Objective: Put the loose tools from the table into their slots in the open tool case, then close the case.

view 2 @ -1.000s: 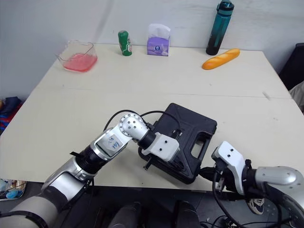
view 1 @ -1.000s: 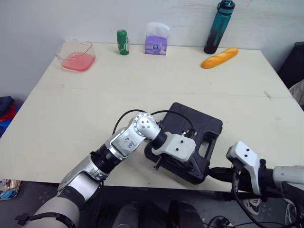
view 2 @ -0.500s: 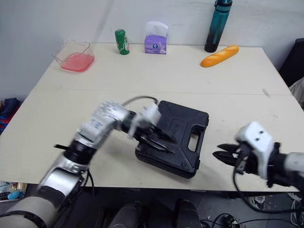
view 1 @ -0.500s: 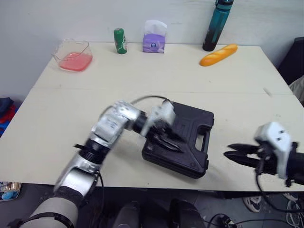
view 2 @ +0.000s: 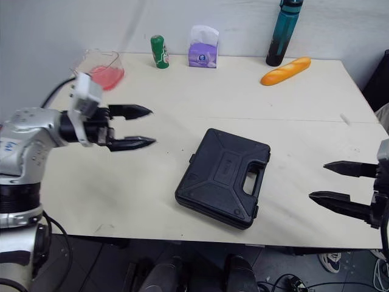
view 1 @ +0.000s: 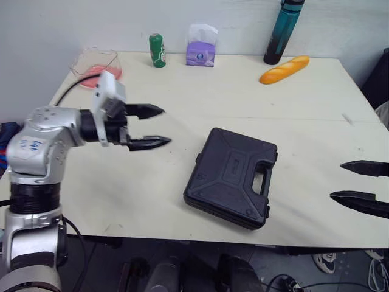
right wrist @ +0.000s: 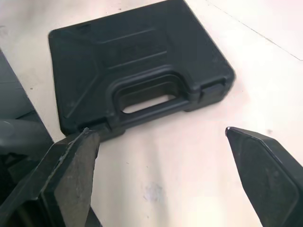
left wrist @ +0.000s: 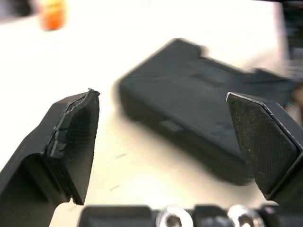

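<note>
Two grippers flank the shut tool case [view 1: 231, 177], which lies flat near the front edge of the table [view 1: 91, 188]. Its long axis runs roughly near-to-far, with the handle [view 1: 262, 176] toward the right gripper [view 1: 337, 180]. That one's fingers are apart, as are the left gripper's [view 1: 164, 126] (both empty, neither touching). A bread loaf [view 1: 284, 70], teal bottle [view 1: 279, 33] and tissue pack [view 1: 202, 48] stand far back, blocking nothing.

Left wrist view: the case's plain side lies ahead.

Right wrist view: the handle faces the spread fingers, so closing looks done.
</note>
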You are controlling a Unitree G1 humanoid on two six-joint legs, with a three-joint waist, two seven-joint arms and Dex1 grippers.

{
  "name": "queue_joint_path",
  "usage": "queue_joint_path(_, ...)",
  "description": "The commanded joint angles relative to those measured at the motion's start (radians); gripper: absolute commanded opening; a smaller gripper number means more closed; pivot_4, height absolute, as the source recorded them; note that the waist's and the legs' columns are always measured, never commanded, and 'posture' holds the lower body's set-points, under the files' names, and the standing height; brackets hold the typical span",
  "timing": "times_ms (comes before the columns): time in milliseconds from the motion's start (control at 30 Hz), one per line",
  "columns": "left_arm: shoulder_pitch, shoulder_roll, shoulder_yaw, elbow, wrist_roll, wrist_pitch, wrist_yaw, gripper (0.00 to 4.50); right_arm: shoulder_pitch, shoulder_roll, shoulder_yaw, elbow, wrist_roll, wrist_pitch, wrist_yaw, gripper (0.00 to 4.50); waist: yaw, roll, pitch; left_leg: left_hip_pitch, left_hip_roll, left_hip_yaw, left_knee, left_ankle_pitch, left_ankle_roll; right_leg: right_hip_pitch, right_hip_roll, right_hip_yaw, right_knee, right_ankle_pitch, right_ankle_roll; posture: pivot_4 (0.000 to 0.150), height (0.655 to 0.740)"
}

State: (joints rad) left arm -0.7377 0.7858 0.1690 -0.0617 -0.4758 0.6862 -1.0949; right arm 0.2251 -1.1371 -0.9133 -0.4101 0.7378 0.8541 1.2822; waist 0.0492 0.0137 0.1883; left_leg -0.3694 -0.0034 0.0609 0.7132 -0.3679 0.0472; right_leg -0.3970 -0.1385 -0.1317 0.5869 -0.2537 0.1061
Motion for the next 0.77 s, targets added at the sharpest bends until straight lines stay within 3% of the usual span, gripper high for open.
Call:
queue_joint_path(33, 0.003, 0.025, 0.07, -0.022, -0.046, 0.022, 0.036, 4.5, -0.025, -0.03, 0.008, 0.032, -0.019, -0.041, 0.013, 4.4, -0.001, 0.001, 0.0, 0.0, 0.0, 0.0, 0.0, 0.0, 0.0, 0.0, 0.0, 0.0, 0.0, 0.0, 0.0, 0.15, 0.7314)
queue_joint_path(267, 0.142, 0.181, 0.166, -0.044, -0.127, 0.108, -0.048, 4.5, -0.069, -0.042, 0.066, 0.06, -0.019, -0.059, 0.02, 4.4, -0.015, 0.001, 0.003, 0.0, 0.001, 0.001, -0.001, 0.001, -0.002, -0.001, 0.005, 0.0, 0.001, 0.0, 0.0, 0.15, 0.7314)
queue_joint_path(333, 0.321, 0.271, 0.209, -0.063, -0.095, 0.076, -0.139, 4.5, -0.064, -0.045, 0.065, 0.067, -0.027, -0.065, 0.033, 4.4, -0.019, 0.001, 0.003, 0.0, 0.001, 0.001, -0.001, 0.001, -0.002, -0.001, 0.006, 0.0, 0.001, 0.0, -0.001, 0.15, 0.7314)
queue_joint_path(433, 0.458, 0.338, 0.255, -0.057, -0.088, 0.063, -0.232, 4.5, -0.066, -0.053, 0.059, 0.081, -0.03, -0.065, 0.042, 4.4, -0.028, 0.003, 0.004, 0.001, 0.001, 0.002, -0.003, 0.0, -0.003, -0.001, 0.003, 0.001, 0.0, 0.0, 0.0, 0.15, 0.7314)
queue_joint_path(567, 0.568, 0.376, 0.276, -0.063, -0.094, 0.011, -0.304, 4.5, -0.069, -0.063, 0.057, 0.098, -0.033, -0.064, 0.056, 4.4, -0.026, 0.0, 0.005, 0.003, 0.002, 0.005, -0.013, 0.002, -0.006, -0.006, 0.002, 0.003, -0.002, -0.002, -0.003, 0.15, 0.7314)
queue_joint_path(767, 0.573, 0.373, 0.267, -0.055, -0.103, -0.023, -0.31, 4.5, -0.078, -0.067, 0.061, 0.113, -0.04, -0.072, 0.067, 4.4, -0.02, 0.001, 0.006, 0.0, 0.002, 0.004, -0.015, 0.005, -0.01, -0.014, 0.0, 0.002, 0.003, -0.005, -0.008, 0.15, 0.7314)
